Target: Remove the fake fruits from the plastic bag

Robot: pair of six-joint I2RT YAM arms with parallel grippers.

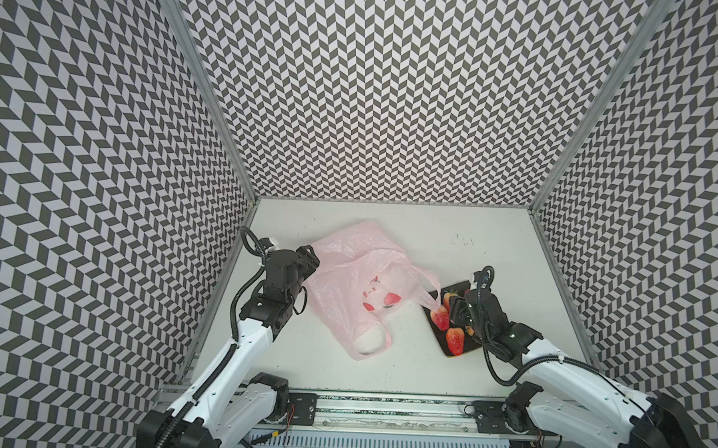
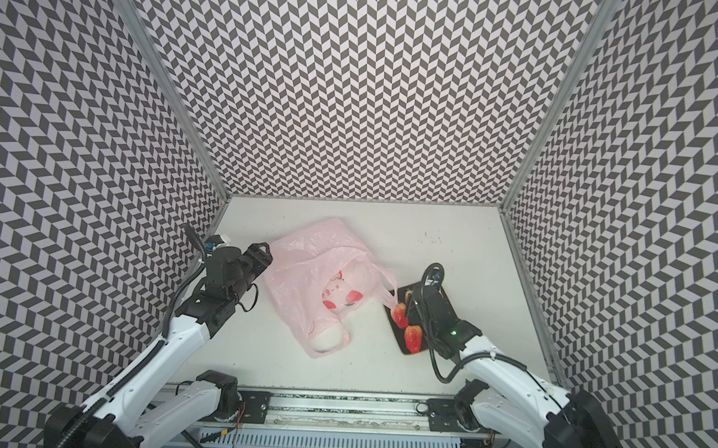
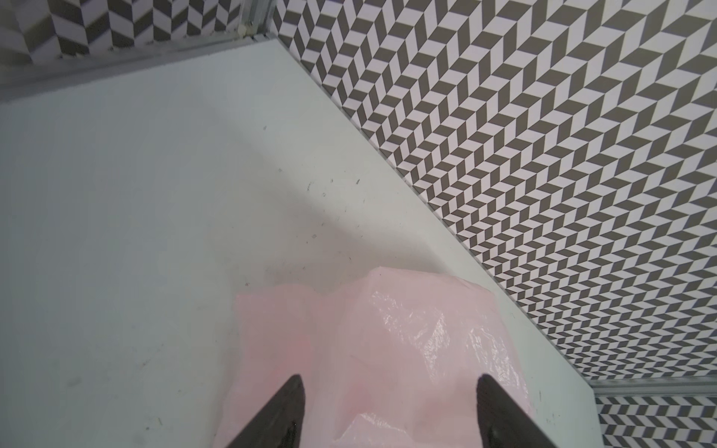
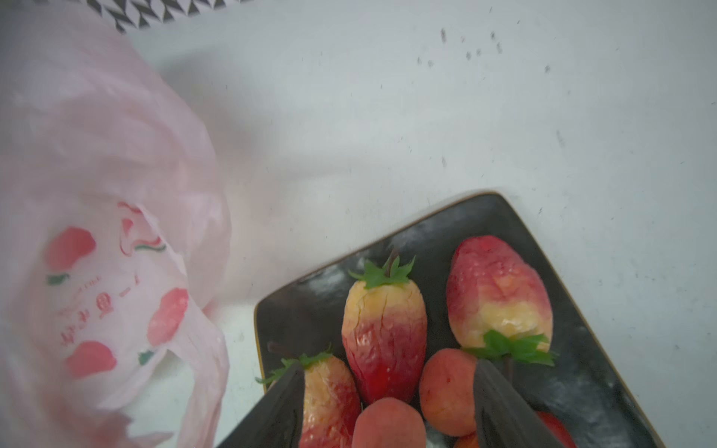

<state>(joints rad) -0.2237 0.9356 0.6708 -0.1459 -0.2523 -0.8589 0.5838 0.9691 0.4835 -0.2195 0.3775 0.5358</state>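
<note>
So the thin, crinkly, pale-pink plastic bag is lying slumped on the white tabletop, roughly mid-table in both top views. The small glossy fake fruits are all sitting on a dark brown flat board with rounded corners, just to the right of the bag. The right wrist view shows them best. There are four red-and-yellow strawberries with green leafy caps, plus a few small orange-pink balls bunched up against them.

The right gripper hangs right over that pile with its fingers spread wide. One fingertip overlaps the nearest strawberry and the other overlaps a ball. The middle strawberry's tip and another ball sit in the gap between them. It's not pinching anything, and I honestly can't tell if the tips actually touch the fruit.

One loop handle of the bag stretches out onto the board's corner, right up against a strawberry.

The left gripper is at the bag's opposite edge, well apart from the fruit. Its fingers are spread too, with pink plastic lying under and between them, not clamped.

The red printed marks near the bag's mouth are flat prints on the plastic.
</note>
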